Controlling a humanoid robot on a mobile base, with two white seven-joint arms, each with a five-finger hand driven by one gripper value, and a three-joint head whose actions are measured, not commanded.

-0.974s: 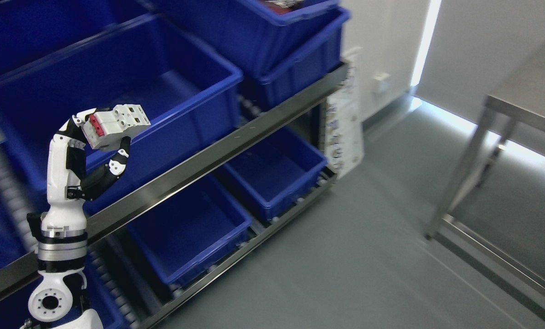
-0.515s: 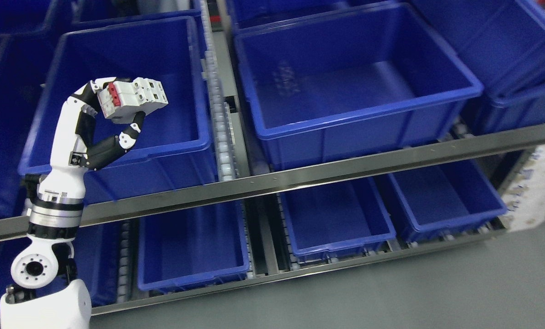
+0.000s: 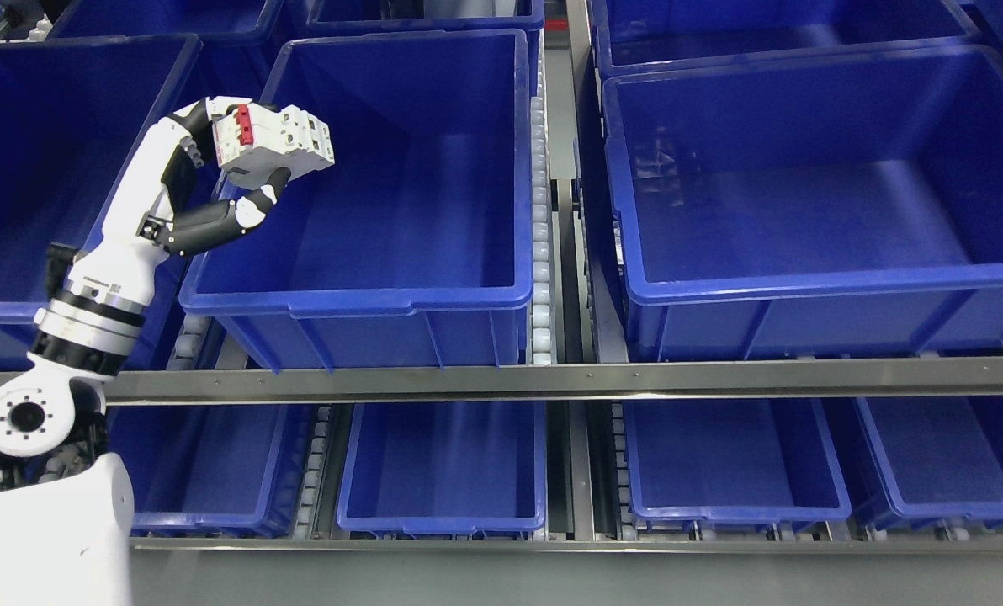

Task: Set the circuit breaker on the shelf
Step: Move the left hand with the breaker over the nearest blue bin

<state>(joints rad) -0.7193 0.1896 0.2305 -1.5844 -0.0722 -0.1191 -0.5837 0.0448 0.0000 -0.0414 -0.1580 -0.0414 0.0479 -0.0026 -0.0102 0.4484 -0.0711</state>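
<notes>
The robot is turning to face the shelf (image 3: 501,380) squarely now. Its left hand (image 3: 224,181) is still clamping the breaker (image 3: 276,148), now holding it near the far part of a bin's left rim, so release looks close.

We see the whole picture swing since a second ago: the camera has turned from a slanted look past the shelf's end, with grey floor and a steel table, to facing the metal shelf (image 3: 501,380) square on. Against the bins, the left robot hand (image 3: 241,172) with its white, red-switched circuit breaker (image 3: 276,150) now shows over the far part of the left rim of the deep blue plastic bin (image 3: 384,299) in the middle, slightly higher in the picture than before.
</notes>
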